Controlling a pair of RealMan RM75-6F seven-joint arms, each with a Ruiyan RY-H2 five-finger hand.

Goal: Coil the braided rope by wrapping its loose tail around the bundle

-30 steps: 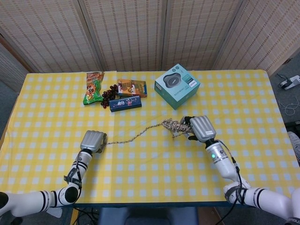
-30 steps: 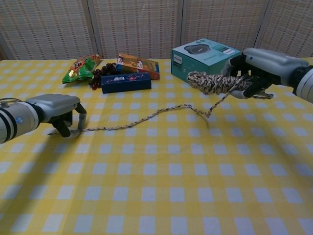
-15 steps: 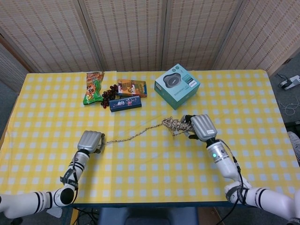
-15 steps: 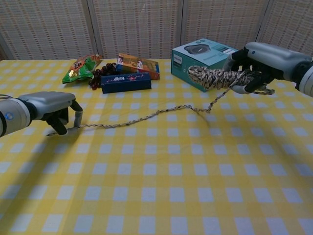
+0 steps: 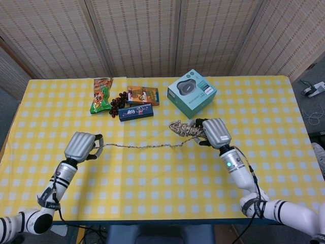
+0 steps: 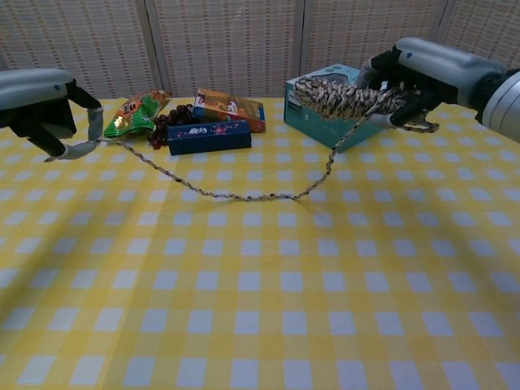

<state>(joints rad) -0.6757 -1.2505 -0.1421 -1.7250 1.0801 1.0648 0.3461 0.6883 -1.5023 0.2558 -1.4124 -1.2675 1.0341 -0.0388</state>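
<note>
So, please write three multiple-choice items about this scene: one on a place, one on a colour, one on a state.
1. Where is the coiled bundle of braided rope?
A. in the right hand
B. flat on the table
C. inside the teal box

2. What colours is the checked tablecloth?
A. red and white
B. yellow and white
C. plain green

3. How is the rope's loose tail?
A. fully wrapped around the bundle
B. cut in two
C. stretched between both hands

Answers: 1 A, the right hand grips the bundle above the table. 2 B, its squares are yellow and white. 3 C, it runs from the bundle to the left hand.
</note>
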